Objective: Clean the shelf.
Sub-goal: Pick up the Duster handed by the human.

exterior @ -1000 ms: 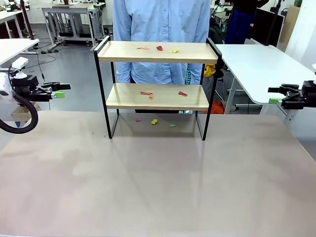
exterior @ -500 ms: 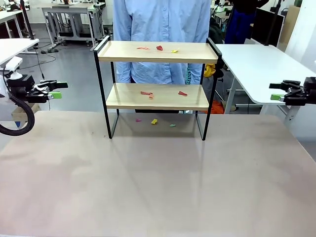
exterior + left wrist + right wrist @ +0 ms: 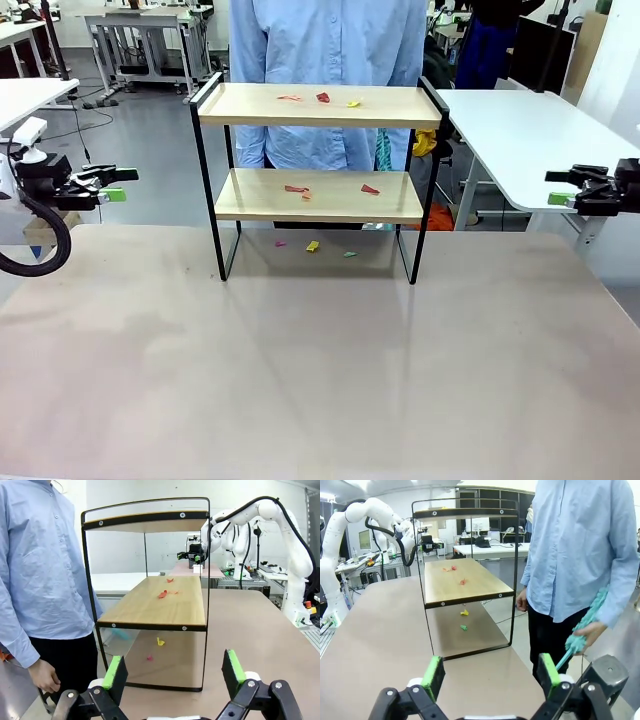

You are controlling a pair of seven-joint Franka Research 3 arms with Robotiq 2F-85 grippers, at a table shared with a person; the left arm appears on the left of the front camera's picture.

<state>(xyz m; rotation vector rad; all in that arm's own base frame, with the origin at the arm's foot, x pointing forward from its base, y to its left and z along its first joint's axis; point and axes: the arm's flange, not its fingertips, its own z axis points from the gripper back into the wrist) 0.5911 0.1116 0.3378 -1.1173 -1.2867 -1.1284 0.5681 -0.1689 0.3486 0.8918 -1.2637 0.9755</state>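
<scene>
Coloured scraps (image 3: 322, 97) dot the shelf (image 3: 250, 195) and table (image 3: 320, 360) beneath, a person (image 3: 325, 40) with teal duster (image 3: 573, 641) behind; both jaws wide, empty.

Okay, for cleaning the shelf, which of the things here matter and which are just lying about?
Part of the job:
shelf
scraps on its top board
scraps on its lower board
scraps on the table beneath
teal duster held by the person

Just lying about:
white side table
far benches

Shelf (image 3: 320, 118) scraps (image 3: 322, 97) — too small to identify; duster (image 3: 577, 640) part-hidden.
</scene>
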